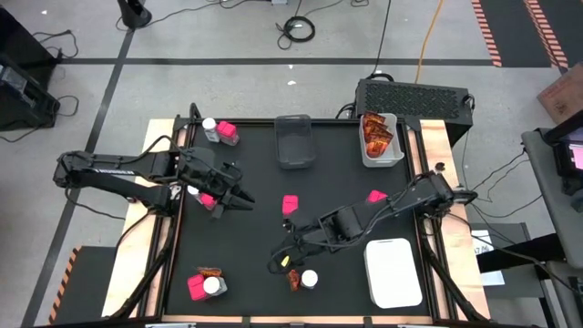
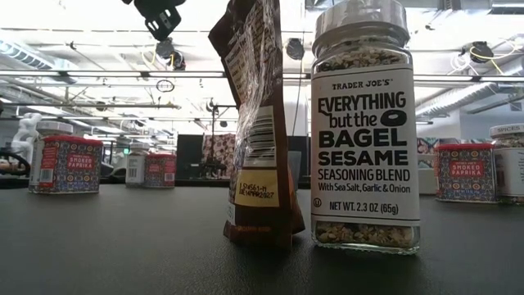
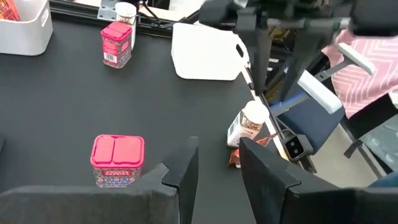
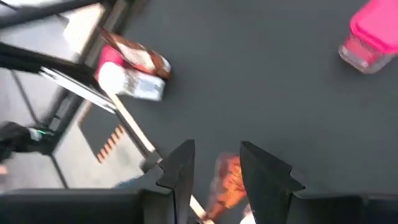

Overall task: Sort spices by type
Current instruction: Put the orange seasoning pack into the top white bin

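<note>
In the high view, my left gripper [image 1: 239,198] is open above the table's left half, with a pink pack [image 1: 208,200] beside it and another pink pack [image 1: 291,204] [image 3: 117,158] ahead of it. My right gripper [image 1: 276,261] [image 4: 214,165] is open near the table's near edge. It hovers just left of an orange-red sachet [image 1: 293,279] [image 4: 227,180] [image 2: 258,123], which stands upright on its bottom edge next to a clear jar [image 1: 310,279] [image 2: 364,123]. Further spices: a pack [image 1: 376,196], a pack and jar [image 1: 221,133], and a near-left cluster [image 1: 206,284].
A white bin [image 1: 381,138] at the far right holds orange-red sachets. A dark grey tray [image 1: 294,141] sits at the far middle. Another white bin [image 1: 393,271] lies at the near right. The right arm stretches across the table's right half.
</note>
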`<action>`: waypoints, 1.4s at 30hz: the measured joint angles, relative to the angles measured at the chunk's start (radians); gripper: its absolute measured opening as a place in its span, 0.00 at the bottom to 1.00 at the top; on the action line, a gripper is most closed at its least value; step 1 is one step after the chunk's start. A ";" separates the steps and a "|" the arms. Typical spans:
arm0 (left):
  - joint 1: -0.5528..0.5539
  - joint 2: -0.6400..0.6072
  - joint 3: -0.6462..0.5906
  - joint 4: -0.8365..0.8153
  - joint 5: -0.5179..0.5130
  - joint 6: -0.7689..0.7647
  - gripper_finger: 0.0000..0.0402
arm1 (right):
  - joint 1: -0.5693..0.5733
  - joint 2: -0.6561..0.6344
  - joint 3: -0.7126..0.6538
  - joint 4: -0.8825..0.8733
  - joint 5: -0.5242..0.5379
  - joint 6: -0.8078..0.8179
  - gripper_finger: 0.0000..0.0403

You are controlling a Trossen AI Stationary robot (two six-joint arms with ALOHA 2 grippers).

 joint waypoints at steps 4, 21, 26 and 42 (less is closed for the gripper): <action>0.000 0.000 0.000 0.002 -0.001 -0.001 0.30 | 0.003 0.037 0.000 0.026 -0.026 0.000 0.30; 0.002 0.000 0.000 0.003 -0.009 0.000 0.30 | 0.024 0.145 0.000 0.068 -0.088 0.011 0.30; 0.002 0.000 0.000 0.002 -0.009 0.001 0.30 | 0.048 0.169 0.000 0.091 -0.089 0.030 0.30; 0.002 0.001 0.000 -0.004 -0.009 0.027 0.30 | 0.095 0.202 0.000 0.036 -0.088 0.076 0.22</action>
